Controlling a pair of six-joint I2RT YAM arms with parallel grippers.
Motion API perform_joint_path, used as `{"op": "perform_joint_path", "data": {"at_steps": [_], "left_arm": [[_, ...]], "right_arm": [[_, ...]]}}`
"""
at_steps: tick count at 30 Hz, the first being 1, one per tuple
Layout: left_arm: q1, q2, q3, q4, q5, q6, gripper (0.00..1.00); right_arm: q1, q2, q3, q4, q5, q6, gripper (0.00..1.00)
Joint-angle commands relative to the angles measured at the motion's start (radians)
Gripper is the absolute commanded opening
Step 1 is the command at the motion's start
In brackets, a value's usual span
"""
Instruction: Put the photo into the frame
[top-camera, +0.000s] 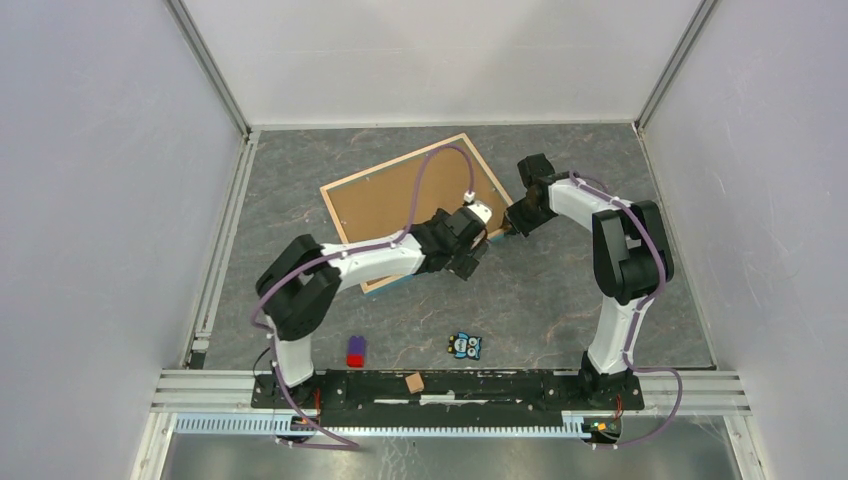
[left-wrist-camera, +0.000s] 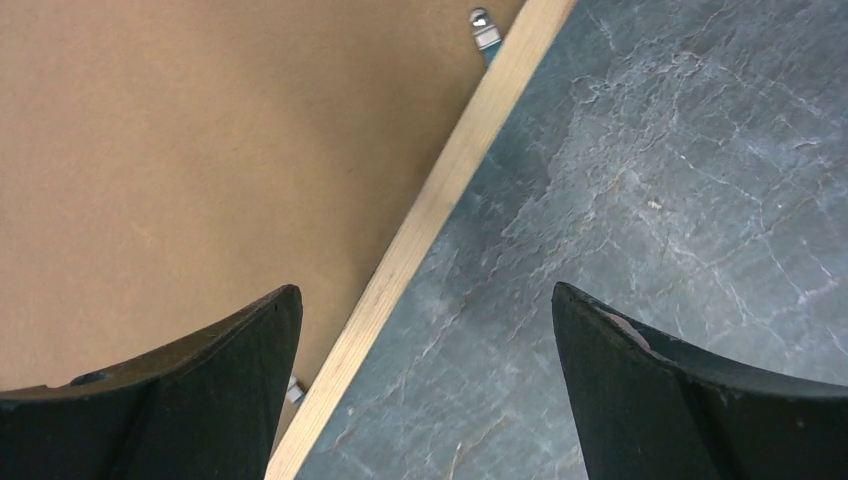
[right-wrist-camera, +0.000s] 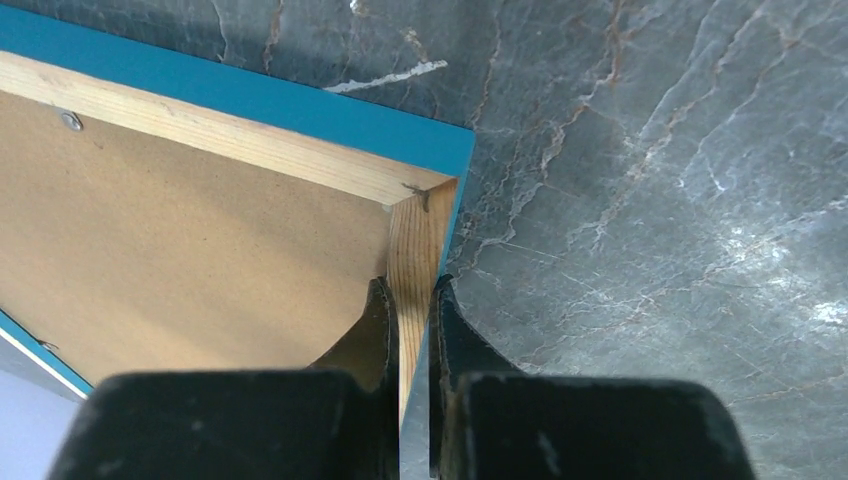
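The frame (top-camera: 395, 161) lay face-down on the table (top-camera: 560, 300), the backing board (top-camera: 390, 205) in it; well before it, an owl figure (top-camera: 464, 346) lay right of a small block (top-camera: 355, 351).

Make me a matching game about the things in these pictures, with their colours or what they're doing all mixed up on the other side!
Column one:
1. left end effector
2. right end effector
3. owl
4. block near the left arm's base

Column two:
a. purple and red
b. shut on the frame near its corner
c. blue
d. open, above the frame's edge

Pairs: 1-d, 2-b, 3-c, 4-a.
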Motion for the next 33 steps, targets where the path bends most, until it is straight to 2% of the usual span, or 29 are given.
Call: {"op": "perform_joint_path", "data": {"at_steps": [1, 5, 11, 15, 18, 25, 26, 29, 31, 33], "left_arm": [[-0.063, 0.097, 0.107, 0.004, -0.117, 0.104, 0.99], [-0.109, 0.201, 0.165, -0.005, -0.249, 0.158, 0.99], [-0.13, 0.295, 0.192, 0.049, -0.533, 0.235, 0.97], [-0.13, 0.329, 0.22, 0.056, -0.66, 0.268, 0.91], [-0.131, 0.312, 0.205, 0.091, -0.698, 0.292, 0.81], [-0.136, 0.241, 0.195, 0.105, -0.774, 0.352, 0.38], [-0.14, 0.219, 0.194, 0.094, -0.787, 0.354, 0.32], [-0.153, 0.124, 0.195, 0.039, -0.795, 0.347, 0.13], [-0.157, 0.056, 0.21, -0.009, -0.789, 0.346, 0.04], [-0.157, -0.003, 0.266, -0.104, -0.738, 0.323, 0.02]], "right_arm": [[0.004, -0.042, 0.025, -0.058, 0.007, 0.056, 0.0], [0.004, -0.097, 0.04, -0.036, -0.036, 0.101, 0.0], [0.004, -0.17, 0.015, -0.018, -0.075, 0.132, 0.0], [0.004, -0.207, -0.022, 0.018, -0.118, 0.136, 0.0], [0.004, -0.241, -0.021, 0.012, -0.112, 0.125, 0.0], [0.003, -0.345, -0.063, 0.074, -0.099, 0.091, 0.0], [0.002, -0.362, -0.067, 0.119, -0.089, 0.051, 0.1], [0.0, -0.391, 0.016, 0.188, -0.018, -0.184, 0.69], [-0.004, -0.373, 0.174, 0.103, 0.069, -0.418, 0.97], [-0.018, -0.359, 0.347, -0.026, 0.181, -0.623, 0.98]]}}
